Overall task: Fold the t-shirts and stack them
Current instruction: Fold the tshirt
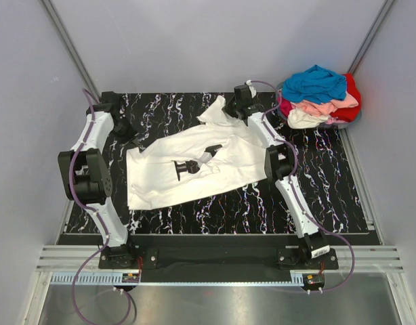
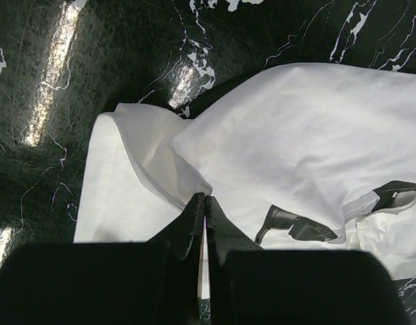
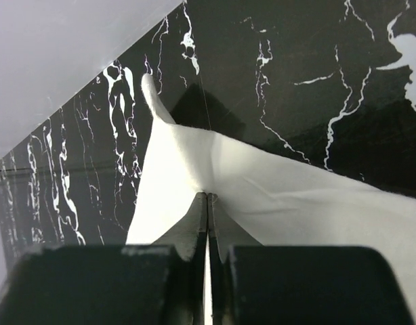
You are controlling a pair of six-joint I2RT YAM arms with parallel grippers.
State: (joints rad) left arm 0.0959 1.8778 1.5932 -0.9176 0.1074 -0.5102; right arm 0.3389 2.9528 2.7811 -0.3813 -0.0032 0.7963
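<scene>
My left gripper (image 2: 204, 203) pinches a fold of the white t-shirt (image 1: 160, 179) near its left edge, my right gripper (image 3: 206, 198) pinches its far corner, the cloth spread between them.

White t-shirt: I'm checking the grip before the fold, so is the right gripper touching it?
Touching. The right wrist view shows the right gripper with its jaws shut on a raised fold of the white t-shirt, the cloth pinched between the tips.

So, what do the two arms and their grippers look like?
Both the left arm and the right arm have white links, black joints and purple cables. The left gripper and right gripper are black, with tapered fingers.
</scene>
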